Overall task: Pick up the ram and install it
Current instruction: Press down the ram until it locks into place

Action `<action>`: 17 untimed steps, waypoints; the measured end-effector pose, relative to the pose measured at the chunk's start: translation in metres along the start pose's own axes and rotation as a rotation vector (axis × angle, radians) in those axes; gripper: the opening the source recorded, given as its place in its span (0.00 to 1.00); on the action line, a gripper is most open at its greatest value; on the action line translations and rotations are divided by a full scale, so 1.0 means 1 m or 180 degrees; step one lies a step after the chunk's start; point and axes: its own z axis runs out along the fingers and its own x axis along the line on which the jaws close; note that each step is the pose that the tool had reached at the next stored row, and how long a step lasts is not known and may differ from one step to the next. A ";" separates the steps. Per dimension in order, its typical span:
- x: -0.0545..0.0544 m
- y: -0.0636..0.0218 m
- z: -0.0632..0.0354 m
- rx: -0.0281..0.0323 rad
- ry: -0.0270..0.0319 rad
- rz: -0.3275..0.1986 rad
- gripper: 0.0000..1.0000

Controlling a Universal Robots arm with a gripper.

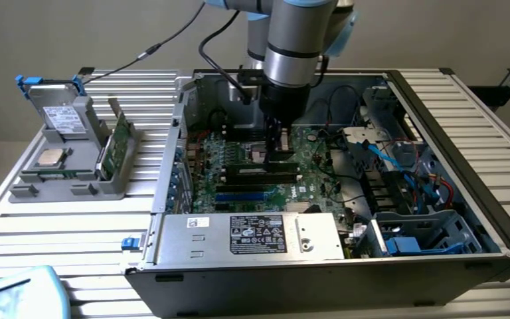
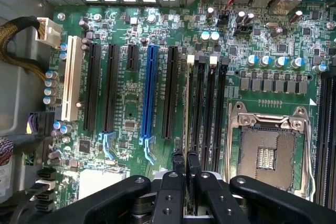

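We saw our fingers [image 2: 185, 174] clenched on the ram [image 2: 186, 103], held edge-on just above the black slots [image 2: 207, 103] of the motherboard [image 2: 126, 103].

Arm [image 1: 292, 40]: silver-grey metal tube w/ pale blue joint caps up top, black wrist block below. Black cables [image 1: 215, 46] loop off its side, one w/ inline connector. Gripper [image 2: 185, 174]: matte black, two slim fingers [image 2: 177, 163] on broad curved links w/ round silver screws/pivot pins.
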 end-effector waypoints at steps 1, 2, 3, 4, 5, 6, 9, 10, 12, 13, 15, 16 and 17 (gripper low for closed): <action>0.000 0.0001 0.0004 0.0000 0.0000 0.0002 0.14; 0.000 0.0002 0.0008 -0.0002 0.0000 0.0005 0.14; 0.000 0.0003 0.0012 -0.0003 0.0000 0.0007 0.14; 0.000 0.0004 0.0015 -0.0003 0.0000 0.0009 0.14; 0.000 0.0005 0.0020 -0.0004 0.0000 0.0013 0.14; 0.000 0.0004 0.0026 -0.0005 -0.0001 0.0020 0.14; -0.001 0.0003 0.0045 -0.0010 -0.0005 0.0064 0.14; -0.001 0.0003 0.0050 -0.0012 -0.0006 0.0081 0.14; -0.001 0.0002 0.0053 -0.0016 -0.0008 0.0106 0.14; -0.001 0.0002 0.0055 -0.0017 -0.0009 0.0111 0.14; -0.001 0.0001 0.0059 -0.0020 -0.0010 0.0122 0.14; -0.001 0.0001 0.0062 -0.0021 -0.0010 0.0128 0.14; -0.001 0.0001 0.0064 -0.0023 -0.0009 0.0133 0.14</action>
